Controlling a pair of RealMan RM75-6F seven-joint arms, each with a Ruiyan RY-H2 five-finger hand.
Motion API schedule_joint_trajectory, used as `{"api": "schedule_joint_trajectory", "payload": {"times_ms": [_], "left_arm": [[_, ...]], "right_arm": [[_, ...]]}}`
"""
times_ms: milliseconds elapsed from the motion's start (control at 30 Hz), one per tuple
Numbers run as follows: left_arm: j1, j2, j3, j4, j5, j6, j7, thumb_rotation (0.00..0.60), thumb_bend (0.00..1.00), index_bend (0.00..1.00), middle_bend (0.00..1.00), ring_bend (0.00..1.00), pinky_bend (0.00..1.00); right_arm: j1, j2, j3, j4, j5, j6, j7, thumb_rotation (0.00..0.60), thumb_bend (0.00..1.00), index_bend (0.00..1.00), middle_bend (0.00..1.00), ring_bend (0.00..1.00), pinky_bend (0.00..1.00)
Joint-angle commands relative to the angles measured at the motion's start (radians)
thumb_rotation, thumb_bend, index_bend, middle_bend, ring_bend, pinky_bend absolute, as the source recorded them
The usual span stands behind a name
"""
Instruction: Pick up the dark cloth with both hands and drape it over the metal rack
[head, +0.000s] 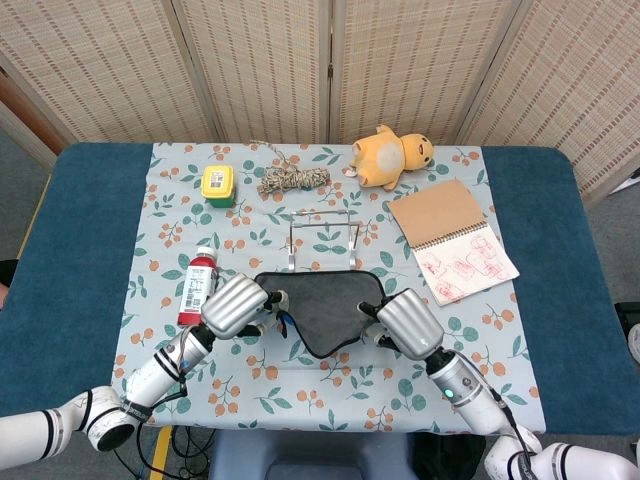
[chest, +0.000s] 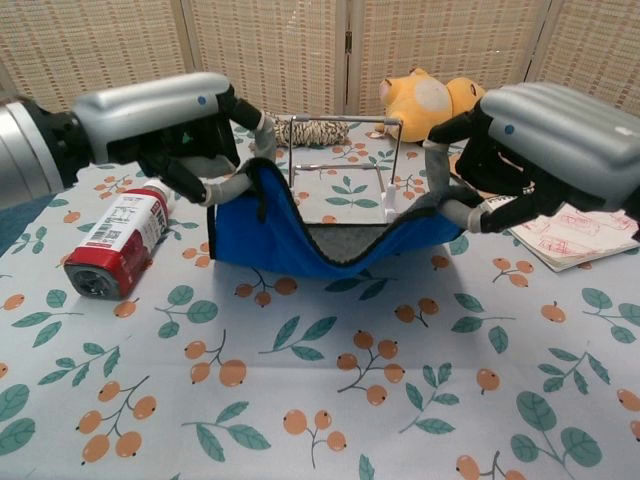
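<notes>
**Dark cloth held up between both hands, in front of the rack**

The left hand (chest: 165, 125) and the right hand (chest: 540, 145) each grip 1 near corner of the dark grey cloth with a blue underside (chest: 300, 235), fingers clamped on its edge. The cloth sags between them like a sling — its blue side faces the chest camera, and its middle hangs close to the floral tablecloth (chest: 300, 400). The thin metal wire rack (head: 322, 238) stands upright just behind the cloth.

Left of the cloth lies a red plastic bottle with a white label (head: 197, 289) — on its side. Farther back sit a yellow-lidded green container (head: 218, 185), a coil of rope (head: 292, 180), a yellow plush toy (head: 392, 155) and an open spiral notebook (head: 452, 240).
</notes>
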Motion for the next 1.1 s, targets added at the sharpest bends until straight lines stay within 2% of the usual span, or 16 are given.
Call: {"api": "schedule_joint_trajectory", "payload": {"times_ms": [33, 333, 633, 800, 1100], "left_arm": [[-0.035, 0.018, -0.049, -0.004, -0.046, -0.024, -0.022, 0.600, 0.49, 0.53, 0.96, 0.85, 0.97], [-0.122, 0.030, -0.153, 0.016, -0.191, -0.105, -0.023, 0.600, 0.49, 0.53, 0.96, 0.85, 0.97], [-0.209, 0.039, -0.235, 0.081, -0.386, -0.188, 0.009, 0.600, 0.49, 0.53, 0.96, 0.85, 0.97], [-0.260, 0.023, -0.255, 0.145, -0.482, -0.213, 0.055, 0.600, 0.49, 0.53, 0.96, 0.85, 0.97], [-0.349, -0.034, -0.252, 0.293, -0.640, -0.238, 0.161, 0.600, 0.49, 0.53, 0.96, 0.85, 0.97]], "right_arm": [[0.016, 0.024, 0.037, -0.030, 0.028, 0.005, -0.006, 0.600, 0.41, 0.65, 0.91, 0.83, 0.95], [0.067, 0.069, 0.144, -0.084, 0.103, -0.003, -0.048, 0.600, 0.41, 0.65, 0.91, 0.83, 0.95], [0.129, 0.090, 0.230, -0.051, 0.220, -0.054, -0.085, 0.600, 0.41, 0.65, 0.91, 0.83, 0.95], [0.168, 0.076, 0.259, 0.003, 0.287, -0.089, -0.095, 0.600, 0.41, 0.65, 0.91, 0.83, 0.95], [0.242, 0.025, 0.295, 0.096, 0.378, -0.128, -0.107, 0.600, 0.41, 0.65, 0.91, 0.83, 0.95]]}}
